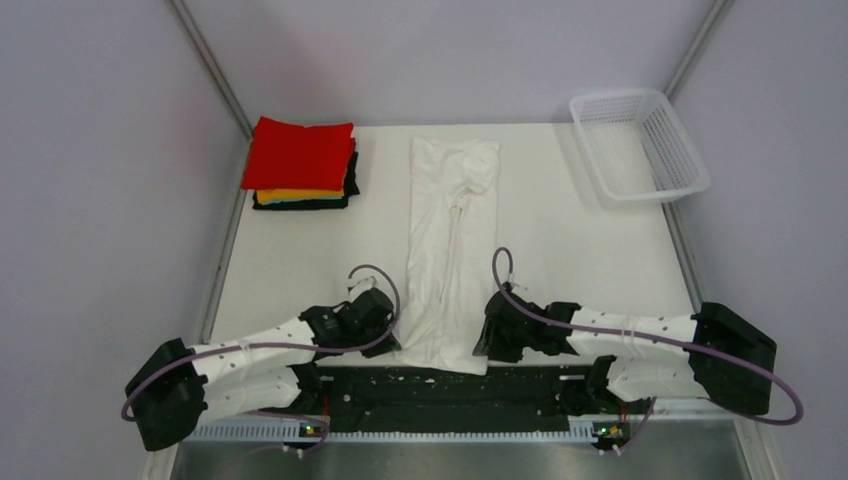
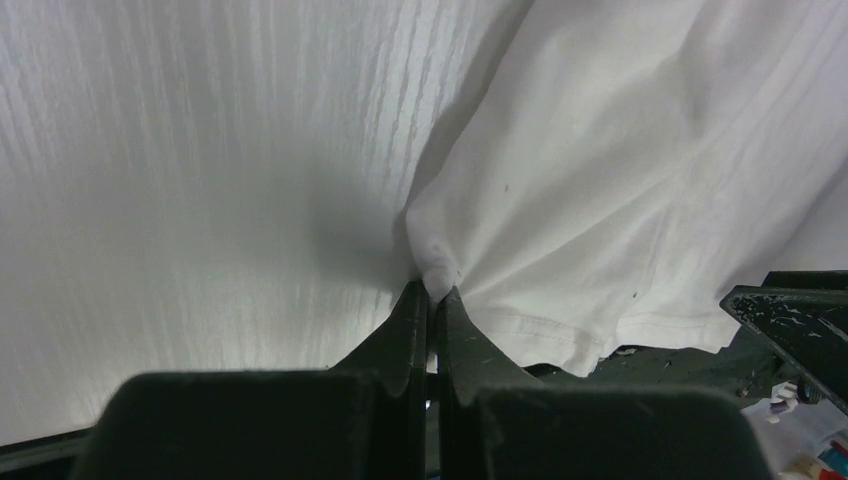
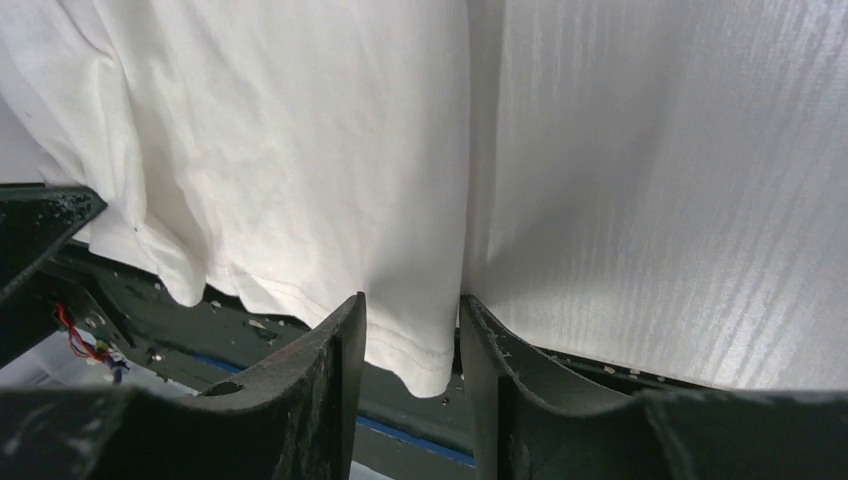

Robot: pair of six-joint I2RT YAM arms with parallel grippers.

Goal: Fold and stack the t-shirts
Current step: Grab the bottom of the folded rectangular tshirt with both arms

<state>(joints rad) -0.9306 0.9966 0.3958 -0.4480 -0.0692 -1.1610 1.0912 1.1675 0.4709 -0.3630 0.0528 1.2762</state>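
Top view: white t-shirt (image 1: 452, 250), folded lengthwise into a narrow strip, lies at table (image 1: 280, 270) centre, running 6 to 12 o'clock. At 10 o'clock, well apart from it, a folded stack: red t-shirt (image 1: 298, 152) on top, orange-yellow t-shirt (image 1: 295, 195) under it, black t-shirt (image 1: 300, 204) at bottom. White mesh basket (image 1: 672, 140) sits at 2 o'clock. Left gripper (image 2: 432, 295) at strip's near-left corner, approx 7 o'clock, fingers pressed together w/ a pinch of white cloth clamped between. Right gripper (image 3: 412, 300) at near-right corner, approx 5 o'clock, fingers apart, hem corner in the gap.
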